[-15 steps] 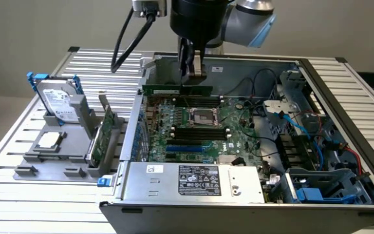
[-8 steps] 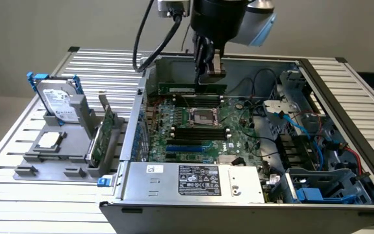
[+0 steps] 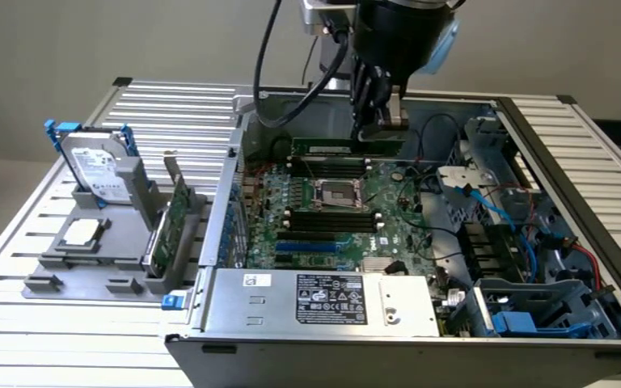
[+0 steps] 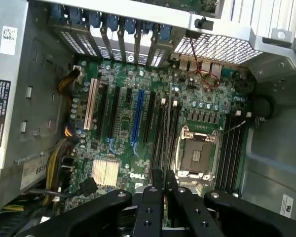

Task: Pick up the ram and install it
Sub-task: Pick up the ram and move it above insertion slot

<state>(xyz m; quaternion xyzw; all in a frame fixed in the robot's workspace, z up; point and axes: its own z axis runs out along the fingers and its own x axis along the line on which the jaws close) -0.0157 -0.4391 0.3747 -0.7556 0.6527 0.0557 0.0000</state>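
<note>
My gripper point(image 3: 381, 128) hangs inside the open computer case, over the far side of the motherboard point(image 3: 397, 230). It is shut on the ram point(image 3: 327, 149), a thin green stick that juts toward the exterior view's left, just above the far black memory slots point(image 3: 332, 167). In the wrist view the black fingers point(image 4: 150, 197) pinch the ram point(image 4: 168, 128), seen edge-on as a thin line. That line runs along the slots point(image 4: 160, 138) beside the empty CPU socket point(image 4: 197, 153). I cannot tell whether the ram touches a slot.
A grey stand on the exterior view's left holds a hard drive point(image 3: 100, 174), an expansion card point(image 3: 175, 218) and a CPU chip point(image 3: 82, 234). The power supply point(image 3: 322, 299) fills the case's near side. Blue cables point(image 3: 483, 202) and a drive cage point(image 3: 537, 315) crowd the right.
</note>
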